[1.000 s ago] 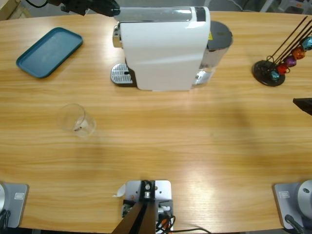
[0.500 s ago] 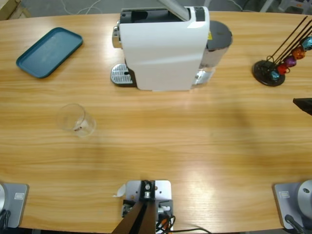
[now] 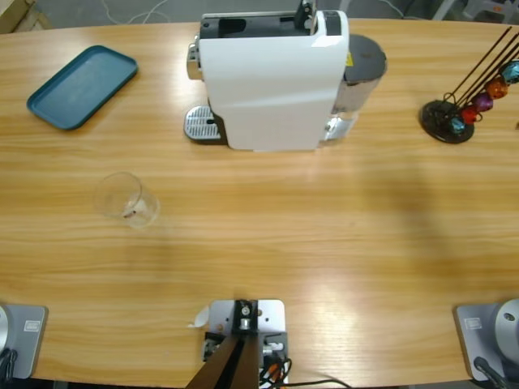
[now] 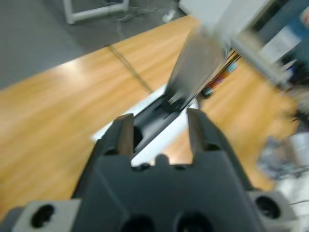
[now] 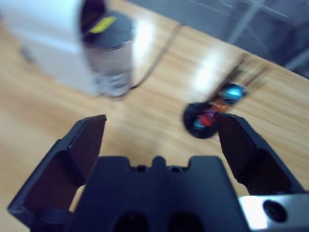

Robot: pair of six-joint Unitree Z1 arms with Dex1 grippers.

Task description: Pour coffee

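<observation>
The white coffee machine (image 3: 272,81) stands at the table's far middle, its silver lever (image 3: 305,11) raised upright. A clear glass tumbler (image 3: 126,199) stands on the wood to the front left of it. Only a small dark speck shows at the tumbler's base, and I see no amber coffee layer. My left gripper (image 4: 159,121) is open and looks down on the machine's top, with the raised lever (image 4: 195,63) beyond its jaws. My right gripper (image 5: 159,121) is wide open and holds nothing. It hovers with the machine's grey water tank (image 5: 110,50) and the capsule stand (image 5: 212,113) ahead of it. Neither gripper appears in the high view.
A blue tray (image 3: 81,85) lies at the far left. The black capsule stand (image 3: 454,117) with coloured capsules sits at the far right. The machine's metal drip grate (image 3: 201,124) juts out on its left side, towards the tumbler.
The lever has swung from flat to upright. The left gripper has left the high view's top edge. The black tip at the right edge has also gone from that view.
</observation>
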